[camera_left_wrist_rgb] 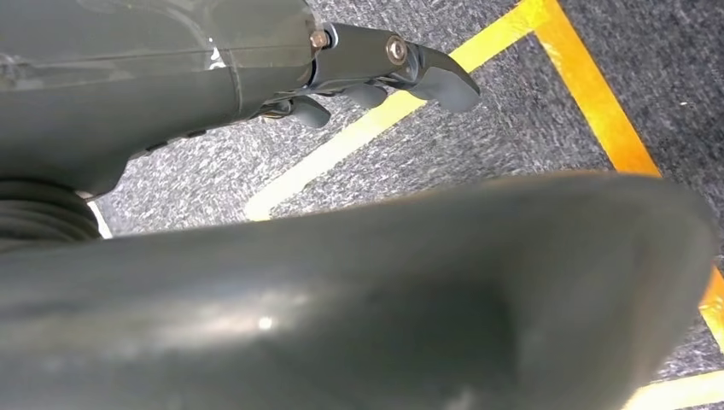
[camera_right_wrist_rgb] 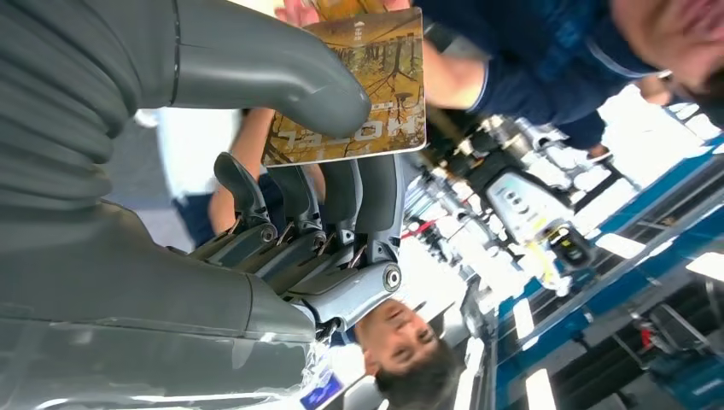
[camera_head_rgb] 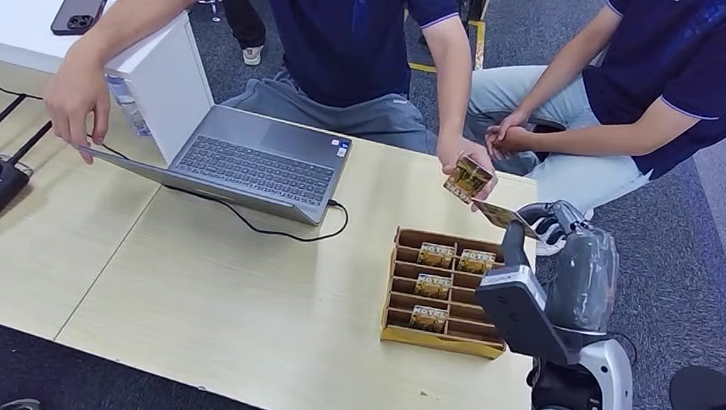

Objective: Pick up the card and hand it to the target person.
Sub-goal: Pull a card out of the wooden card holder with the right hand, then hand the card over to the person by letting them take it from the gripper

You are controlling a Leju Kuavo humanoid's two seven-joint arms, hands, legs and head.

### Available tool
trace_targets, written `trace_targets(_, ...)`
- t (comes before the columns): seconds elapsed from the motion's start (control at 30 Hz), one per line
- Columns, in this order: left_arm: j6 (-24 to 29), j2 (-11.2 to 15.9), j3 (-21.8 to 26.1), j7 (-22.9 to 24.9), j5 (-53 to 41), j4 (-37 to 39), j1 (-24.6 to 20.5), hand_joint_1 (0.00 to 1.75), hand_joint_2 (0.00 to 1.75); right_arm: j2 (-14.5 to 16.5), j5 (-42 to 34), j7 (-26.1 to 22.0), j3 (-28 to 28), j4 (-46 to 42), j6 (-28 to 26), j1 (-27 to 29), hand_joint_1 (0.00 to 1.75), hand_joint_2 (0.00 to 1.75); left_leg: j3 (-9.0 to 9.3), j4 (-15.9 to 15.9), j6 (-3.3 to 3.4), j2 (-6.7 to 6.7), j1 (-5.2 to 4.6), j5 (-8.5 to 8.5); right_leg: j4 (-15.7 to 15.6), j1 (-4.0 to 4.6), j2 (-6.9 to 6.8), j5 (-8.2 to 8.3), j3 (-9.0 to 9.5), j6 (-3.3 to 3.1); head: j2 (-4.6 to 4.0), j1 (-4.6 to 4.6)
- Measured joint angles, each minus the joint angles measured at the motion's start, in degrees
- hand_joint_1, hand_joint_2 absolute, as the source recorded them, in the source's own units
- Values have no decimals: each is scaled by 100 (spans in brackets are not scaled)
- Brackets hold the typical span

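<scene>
Right hand (camera_head_rgb: 546, 223) fingers (camera_right_wrist_rgb: 359, 184) pinching card (camera_right_wrist_rgb: 367, 94); head view adds person's hand (camera_head_rgb: 464, 155) holding second card (camera_head_rgb: 468, 179).

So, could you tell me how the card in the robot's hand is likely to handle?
The card, pinched by the right hand, stays flat unsupported, so it is probably stiff. It looks thin, so likely light. Its printed face seems glossy, so it might slip during the handover.

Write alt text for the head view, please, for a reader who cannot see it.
The robot's right hand holds up a card toward a seated person's hand, which already holds another card. Below, a cardboard tray of cards sits on a wooden table near an open laptop.
</scene>
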Motion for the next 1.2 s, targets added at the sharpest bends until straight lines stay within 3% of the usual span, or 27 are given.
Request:
trace_targets(0.27,-48,0,47,94,-73,0,-16,0,0,370,-685,-734,279,442,52,-29,136,175,-3,-1,0,-1,3,0,1,2,-2,0,0,-1,0,-1)
trace_targets(0.67,-117,0,53,356,-165,0,-32,0,0,891,-357,-834,716,1403,-104,-27,136,175,-5,-1,0,-2,4,0,0,3,-3,-2,-2,-2,0,0)
trace_targets(0.8,-126,0,53,366,-201,0,-32,0,175,952,-309,-794,774,1540,-133,-29,173,175,-4,-1,0,-2,4,0,0,3,-3,-1,-1,-2,0,0)
trace_targets(0.83,-134,-1,54,362,-211,0,-32,0,175,958,-286,-776,781,1564,-141,-29,138,175,-4,-1,0,-2,4,0,0,3,-2,-1,-2,-2,0,0)
trace_targets(0.93,-162,-5,55,328,-224,0,-32,0,44,964,-249,-728,791,1625,-159,-29,8,175,-3,-1,0,-2,4,0,0,3,-2,-2,-2,-2,0,0)
trace_targets(0.97,-166,-8,55,297,-214,0,-32,0,0,963,-247,-709,797,1642,-166,-28,0,175,-3,-1,0,-2,4,0,0,3,-2,-2,-2,-2,0,-1)
trace_targets(1.2,-140,-30,60,221,-186,0,-25,0,0,951,-309,-621,805,1737,-297,11,0,175,-3,-1,0,-1,4,0,0,3,-1,-2,-3,-2,0,0)
